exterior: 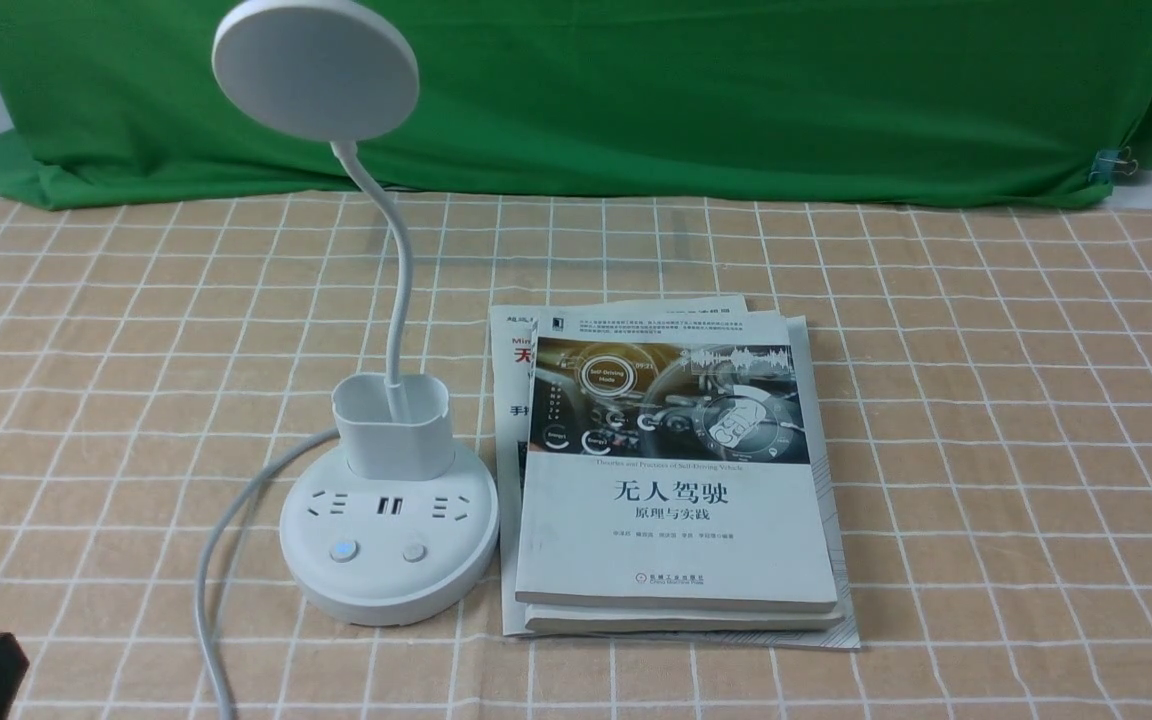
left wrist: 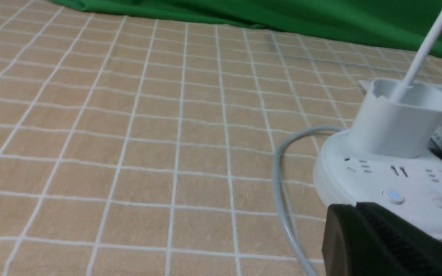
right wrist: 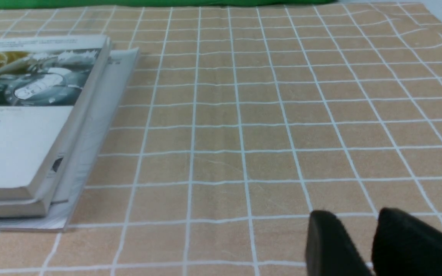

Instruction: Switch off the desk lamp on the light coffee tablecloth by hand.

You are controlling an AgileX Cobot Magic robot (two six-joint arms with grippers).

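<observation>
Hovering at the near left corner, the left tool (left wrist: pixel 353 207) has its fingers pressed together, pinching nothing, a shape that ought to suit poking a button. And the right tool (right wrist: pixel 355 216)? Its fingers stand a little apart, over the near right part of the light coffee tablecloth (exterior: pixel 1016 450), holding nothing. Now to the desk lamp (exterior: pixel 386 600), upright on the cloth, left of centre: neither tool touches it. The left button (exterior: pixel 344 550) shows blue, the right button (exterior: pixel 415 551) is plain, and the disc head (exterior: pixel 316 70) gives no obvious glare, so whether the lamp is lit is hard to call. By my reading the job is near its end: reach and press done, the left tool drawing back to rest, with the blue button the likelier target. Watch the cord (exterior: pixel 206 580), curving down the lamp's left side, right by the left tool's route! The cup holder (exterior: pixel 396 435) and bendy neck (exterior: pixel 401 280) stand behind the buttons. Just right sits a stack of books (exterior: pixel 676 560), off that path, with the green backdrop (exterior: pixel 736 100) beyond.
</observation>
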